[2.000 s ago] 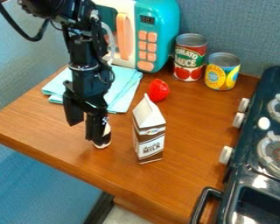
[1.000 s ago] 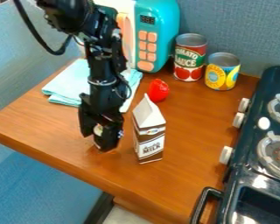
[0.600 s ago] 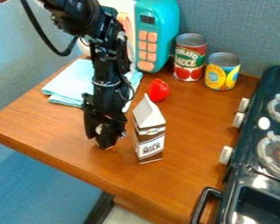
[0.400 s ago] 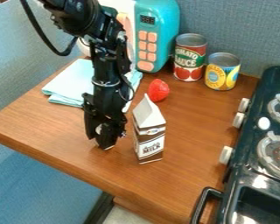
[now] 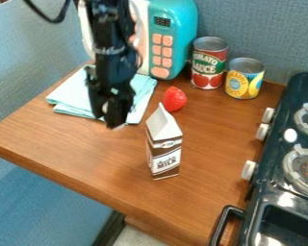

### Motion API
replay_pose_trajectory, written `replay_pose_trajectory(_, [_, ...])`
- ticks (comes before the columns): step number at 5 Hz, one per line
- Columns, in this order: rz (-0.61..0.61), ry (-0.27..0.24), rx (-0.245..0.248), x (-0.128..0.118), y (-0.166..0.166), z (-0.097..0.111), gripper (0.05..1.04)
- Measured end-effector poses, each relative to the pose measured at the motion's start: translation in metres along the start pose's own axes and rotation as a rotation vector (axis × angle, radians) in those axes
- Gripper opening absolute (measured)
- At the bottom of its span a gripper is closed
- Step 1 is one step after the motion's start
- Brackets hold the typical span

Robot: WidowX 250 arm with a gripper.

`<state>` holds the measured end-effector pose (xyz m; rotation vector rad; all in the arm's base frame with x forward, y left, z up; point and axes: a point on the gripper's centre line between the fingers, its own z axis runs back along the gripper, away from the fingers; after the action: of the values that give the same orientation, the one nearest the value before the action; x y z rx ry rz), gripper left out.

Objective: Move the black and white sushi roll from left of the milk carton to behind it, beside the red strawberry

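Inside the worktop's front edge point(image 5: 73, 184), a milk carton point(image 5: 163, 151) stands well apart from the stove point(image 5: 263, 197). Farther back, I have my tool point(image 5: 111, 115) closed on a small pale object point(image 5: 106, 106), beside the folded cloth point(image 5: 71, 93); a strawberry point(image 5: 174, 99) sits before two cans point(image 5: 209, 62).

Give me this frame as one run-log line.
gripper: holding small white object | light-blue cloth: folded, behind gripper | milk carton: upright | strawberry: behind carton
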<state>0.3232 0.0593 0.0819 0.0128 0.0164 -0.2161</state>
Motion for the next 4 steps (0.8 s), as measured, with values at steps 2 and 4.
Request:
replay_pose_trajectory(2, [-0.05,-0.037,-0.004,0.045,0.009,0.018,0.58])
replay_pose_trajectory(4, [-0.162,-0.063,0.013,0.08,-0.024,0.016,0.58])
